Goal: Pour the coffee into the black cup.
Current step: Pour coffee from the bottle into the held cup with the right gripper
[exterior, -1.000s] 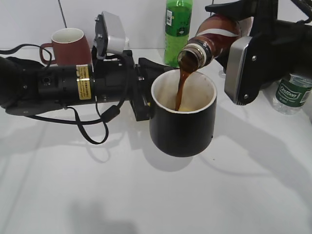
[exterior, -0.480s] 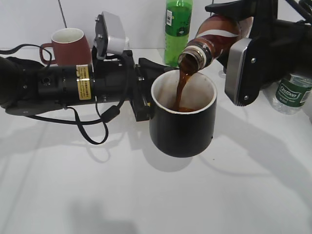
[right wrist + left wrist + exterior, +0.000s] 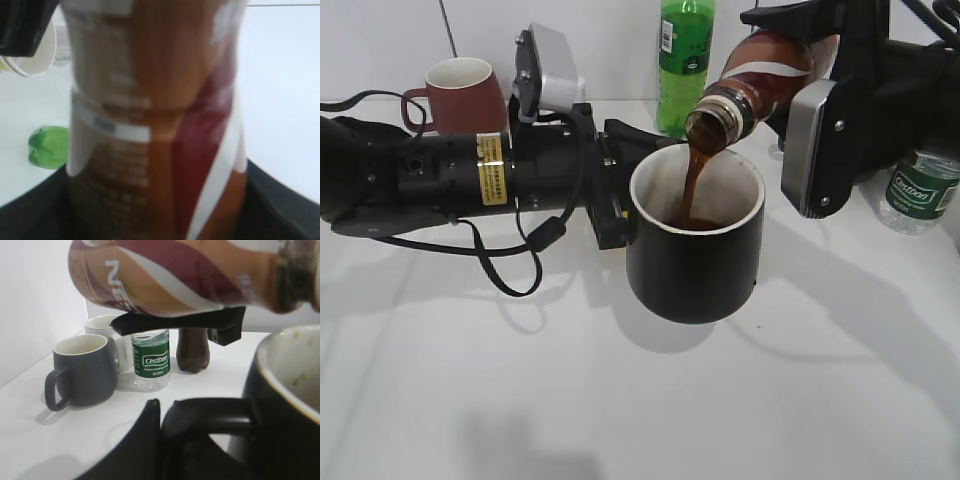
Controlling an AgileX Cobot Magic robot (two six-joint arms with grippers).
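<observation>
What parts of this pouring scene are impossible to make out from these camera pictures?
- Right tool: its fingertips are hidden behind the coffee bottle in the right wrist view, which is blurred too, so the label cannot be read.
- Left tool: cut off by the bottom edge in the left wrist view, at the black cup's handle.
- Water bottle: cut off at the right edge in the exterior view, behind the right arm.

Open table [image 3: 640, 420] before black cup [image 3: 695, 270]

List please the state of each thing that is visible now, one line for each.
coffee bottle: tilted, uncapped, pouring, held by right gripper.
black cup: lifted off table, partly filled, handle held by left gripper.
maroon mug: upright.
grey mug: upright, looks empty.
green bottle: upright.
water bottle: upright.
</observation>
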